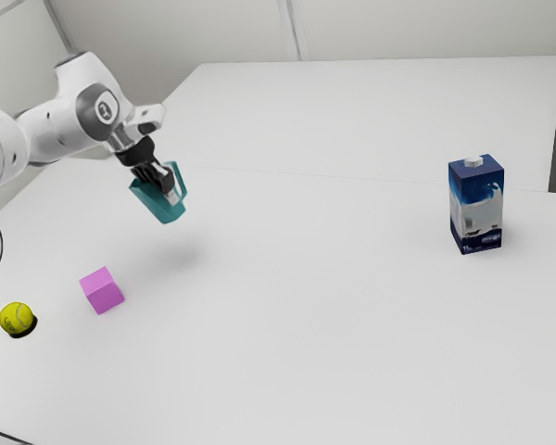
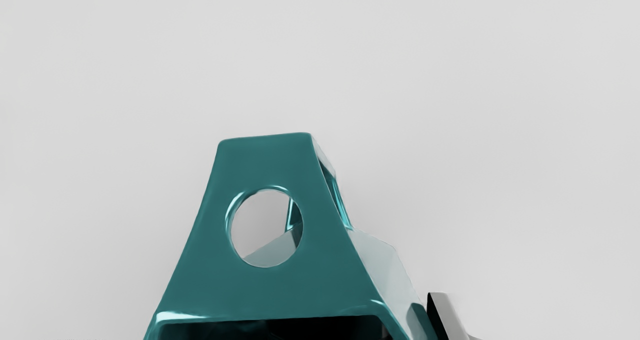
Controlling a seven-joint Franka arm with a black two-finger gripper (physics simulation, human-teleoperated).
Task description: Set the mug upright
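Note:
My gripper [image 1: 165, 182] is up off the table in the exterior view, shut on the teal mug [image 1: 157, 204], which is held in the air at a slant. Its handle stands out on the exterior view's right side of the fingers. In the wrist view the mug [image 2: 270, 292] rises from the bottom edge, with a round hole in its tapering teal part and a dark hollow below. The gripper [image 2: 300, 330] is largely hidden there by the mug; one finger [image 2: 446, 314] shows against the mug's side.
A pink cube [image 1: 102, 290] and a yellow-green tennis ball [image 1: 17, 318] lie on the white table [image 1: 315, 315], nearer the camera than the mug. A blue and white milk carton [image 1: 476, 206] stands far toward the exterior view's right.

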